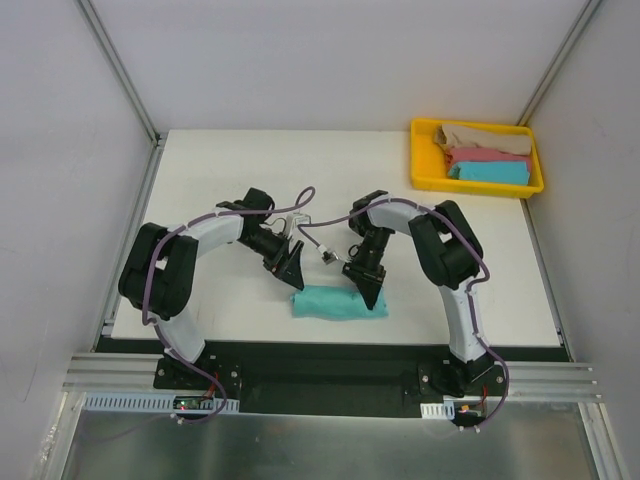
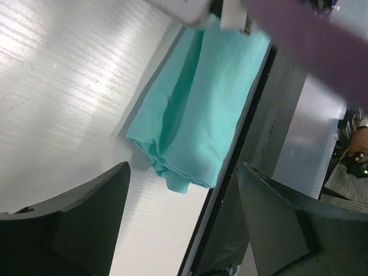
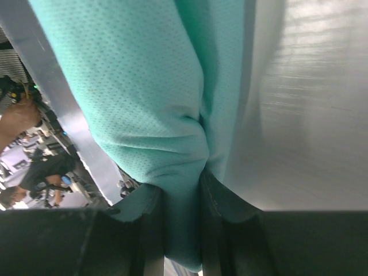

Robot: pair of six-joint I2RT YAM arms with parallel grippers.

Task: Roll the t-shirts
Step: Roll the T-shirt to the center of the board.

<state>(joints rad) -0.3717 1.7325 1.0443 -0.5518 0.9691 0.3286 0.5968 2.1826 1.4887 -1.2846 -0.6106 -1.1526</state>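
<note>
The teal t-shirt (image 1: 335, 302) lies by the near edge of the worktop (image 1: 220, 180), at about 6 o'clock in the overhead view, between the two arms. It is gathered into a short, thick bundle whose long axis runs from 9 o'clock to 3 o'clock, parallel to that edge.

The right tool (image 1: 373, 297) sits on the 3 o'clock end of the bundle. Its wrist view shows a fold of the green cloth pinched between the two fingers (image 3: 230, 247), which are pressed nearly together on it. The left tool (image 1: 294, 275) hangs just beside the 9 o'clock end, offset toward 11 o'clock, spread wide with nothing in it. In its wrist view the layered end of the cloth lies ahead of the fingertips, apart from them.

The coming move likely turns on that axis. Any further rolling would run across it, toward 12 or 6 o'clock, and both ends would need to travel together for the roll to stay even. The right arm holds its end. The left arm is the nearer one to the free end and would probably have to come down and close on it first. Whether the roll is tight enough cannot be told.

A tan t-shirt (image 1: 470, 135), a pink t-shirt (image 1: 490, 157) and a sky-blue t-shirt (image 1: 490, 172) lie in the yellow tray (image 1: 420, 170) at about 1 o'clock, well apart from both arms.
</note>
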